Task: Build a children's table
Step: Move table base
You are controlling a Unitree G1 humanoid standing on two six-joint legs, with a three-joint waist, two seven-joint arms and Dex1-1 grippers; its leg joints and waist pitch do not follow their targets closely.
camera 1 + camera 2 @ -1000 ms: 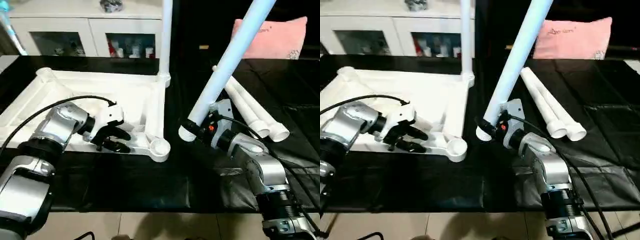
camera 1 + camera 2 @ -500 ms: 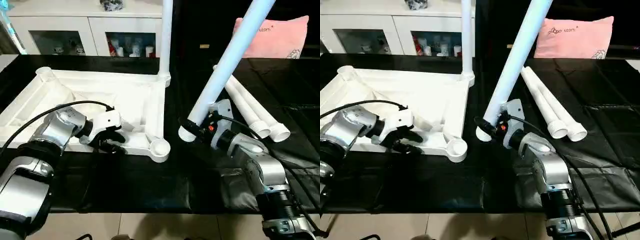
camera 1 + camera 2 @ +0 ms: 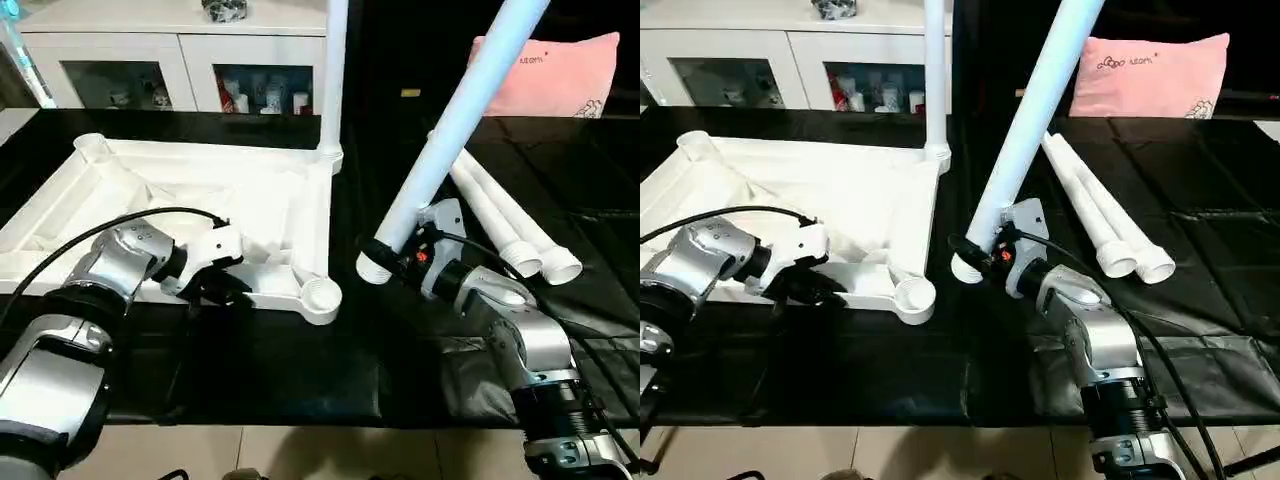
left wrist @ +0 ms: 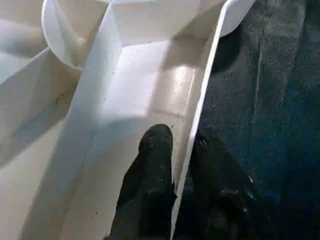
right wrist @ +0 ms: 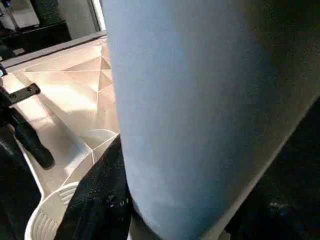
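Black cloth covers the tabletop point(image 3: 300, 370), and the white children's table top point(image 3: 200, 190) lies upside down on it, long side running across in front of the robot, one leg point(image 3: 333, 70) already standing up at its far corner. The left hand point(image 4: 182, 150) pinches the near rim, one finger point(image 4: 155, 150) inside and one outside, probably to keep it from sliding. The right hand point(image 3: 400, 258) is closed round the thick end of another leg point(image 3: 455, 125), which slants up and away, its fat end low and near the empty corner socket point(image 3: 320, 295), likely ready to go in; two more legs point(image 3: 510, 235) lie just beyond the right hand.
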